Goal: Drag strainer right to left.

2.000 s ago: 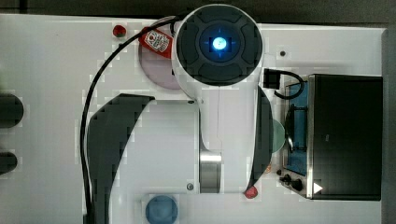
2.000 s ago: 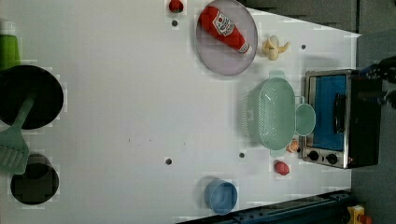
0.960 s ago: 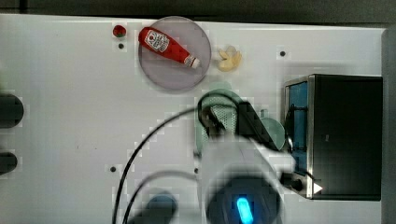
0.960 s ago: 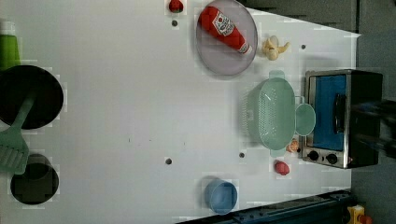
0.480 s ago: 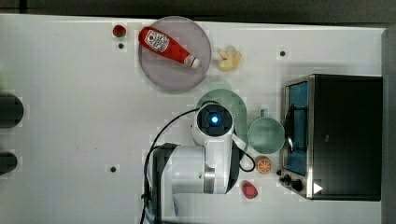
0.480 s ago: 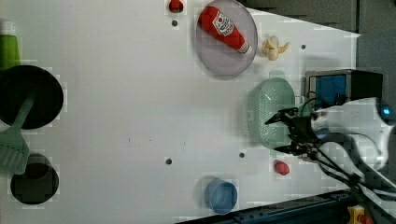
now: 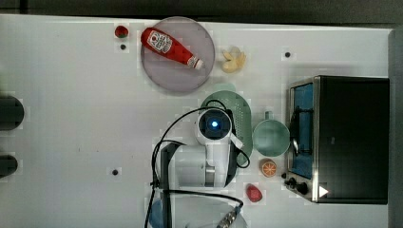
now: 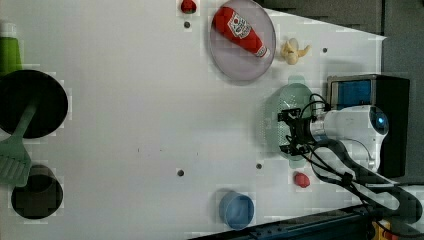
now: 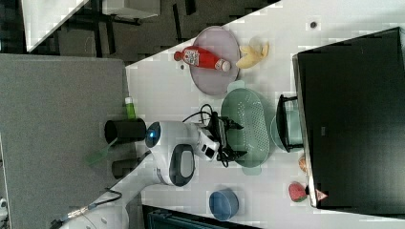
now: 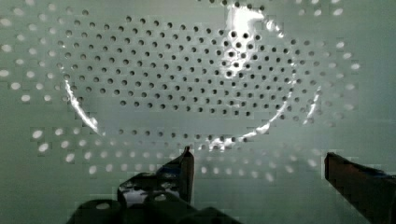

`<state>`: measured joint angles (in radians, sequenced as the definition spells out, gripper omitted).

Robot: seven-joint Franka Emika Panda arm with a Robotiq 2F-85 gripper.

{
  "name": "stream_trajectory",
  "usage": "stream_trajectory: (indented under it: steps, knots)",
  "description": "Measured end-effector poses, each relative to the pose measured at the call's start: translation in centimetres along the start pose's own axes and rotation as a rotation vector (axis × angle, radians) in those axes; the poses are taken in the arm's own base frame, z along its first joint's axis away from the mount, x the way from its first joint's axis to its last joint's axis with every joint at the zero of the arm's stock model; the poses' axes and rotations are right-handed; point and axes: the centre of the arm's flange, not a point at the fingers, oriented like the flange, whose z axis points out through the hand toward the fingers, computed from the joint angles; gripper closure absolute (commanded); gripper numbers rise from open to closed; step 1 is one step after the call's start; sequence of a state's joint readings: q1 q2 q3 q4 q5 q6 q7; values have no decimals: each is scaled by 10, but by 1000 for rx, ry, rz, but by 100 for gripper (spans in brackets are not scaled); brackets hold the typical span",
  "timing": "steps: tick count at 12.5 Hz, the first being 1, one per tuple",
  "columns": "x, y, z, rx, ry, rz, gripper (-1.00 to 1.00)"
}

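You're at the reach-in step: the gripper (image 9: 232, 141), jaws spread wide and empty, sits inside the strainer (image 9: 248, 121) at the right view's centre; next, brace against its wall and drag it

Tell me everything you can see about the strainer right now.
The strainer is a pale mint-green oblong bowl, plastic by the look, with rounded ends, small tab handles and a perforated inside. It sits upright on the white table between the plate and the mug. The open gripper hangs over its bowl; contact cannot be told.
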<state>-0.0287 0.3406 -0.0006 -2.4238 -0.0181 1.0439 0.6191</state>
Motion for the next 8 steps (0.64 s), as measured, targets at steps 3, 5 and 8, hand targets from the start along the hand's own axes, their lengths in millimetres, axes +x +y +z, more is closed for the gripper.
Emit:
stream_trajectory:
  steps: [3, 5, 8]
  knots:
    - [-7, -10, 2, 32, 7, 33, -100]
    - [-13, -6, 1, 53, 16, 66, -100]
    - [-34, -6, 6, 46, 2, 65, -100]
